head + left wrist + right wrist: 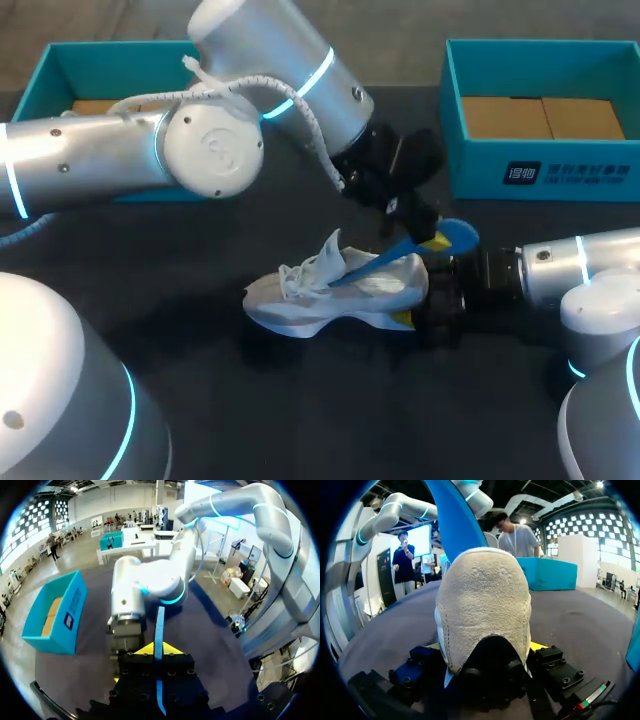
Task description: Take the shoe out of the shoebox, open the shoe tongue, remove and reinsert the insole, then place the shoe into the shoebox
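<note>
White shoe (335,290), sole down on the table (300,400), toe toward the robot's left, heel clamped in the right gripper (422,300); blue insole (400,252) slanting up out of its opening, rear end pinched in the left gripper (432,238).

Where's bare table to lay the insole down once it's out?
Widest bare table is in front of the shoe, toward the near edge. A smaller patch lies off its toe, under the left arm. Crowded at the heel: left gripper holds the insole there, right gripper holds the shoe.
</note>
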You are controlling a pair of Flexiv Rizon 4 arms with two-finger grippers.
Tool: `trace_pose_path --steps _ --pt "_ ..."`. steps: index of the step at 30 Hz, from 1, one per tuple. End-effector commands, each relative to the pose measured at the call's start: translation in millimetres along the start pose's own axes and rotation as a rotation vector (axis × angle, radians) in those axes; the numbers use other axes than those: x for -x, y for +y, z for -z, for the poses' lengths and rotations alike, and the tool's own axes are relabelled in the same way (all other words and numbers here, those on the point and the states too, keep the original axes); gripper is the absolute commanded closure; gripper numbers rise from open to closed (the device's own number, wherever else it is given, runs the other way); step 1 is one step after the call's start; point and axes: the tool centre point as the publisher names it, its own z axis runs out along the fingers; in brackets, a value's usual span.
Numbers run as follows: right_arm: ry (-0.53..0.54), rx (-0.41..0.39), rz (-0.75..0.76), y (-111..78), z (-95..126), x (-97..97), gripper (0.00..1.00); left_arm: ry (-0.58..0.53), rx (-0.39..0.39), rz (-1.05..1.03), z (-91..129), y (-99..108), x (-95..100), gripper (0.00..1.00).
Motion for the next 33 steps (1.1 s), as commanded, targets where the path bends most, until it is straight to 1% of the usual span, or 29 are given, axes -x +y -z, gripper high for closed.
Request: trace_pose_path --steps 1,2,4,8,9,11,12,31,33 --pt "-0.001 -0.004 0.000 0.7 -0.7 -0.5 1.00 -0.008 -0.009 -0.005 -0.5 -14.9 -10.9 1.00" --pt "-0.001 -0.004 0.000 0.7 -0.7 -0.5 1.00 -0.008 -0.010 -0.005 -0.7 -16.1 -11.4 1.00" --pt "-0.001 -0.004 0.000 0.7 -0.7 -0.5 1.00 -0.008 -0.026 0.004 -2.7 -25.5 -16.5 1.00" --pt "-0.001 -0.004 0.000 0.7 -0.7 -0.5 1.00 -0.005 -0.036 0.015 -4.2 -38.0 -24.7 1.00" --pt "-0.001 -0.004 0.000 0.7 -0.7 -0.5 1.00 0.005 -0.048 0.020 -1.5 -46.2 -27.4 1.00" --pt "-0.001 -0.004 0.000 0.7 -0.7 -0.5 1.00 -0.005 -0.059 0.021 4.3 -52.6 -32.4 1.00" --pt "-0.001 -0.004 0.000 0.7 -0.7 -0.5 1.00 -0.021 -0.076 0.025 13.8 -61.4 -36.3 1.00" --pt "-0.001 -0.004 0.000 0.7 -0.7 -0.5 1.00 -0.021 -0.076 0.025 13.8 -61.4 -36.3 1.00" --pt "-0.001 -0.004 0.000 0.7 -0.7 -0.5 1.00 -0.037 -0.141 0.075 21.5 -58.6 -33.9 1.00"
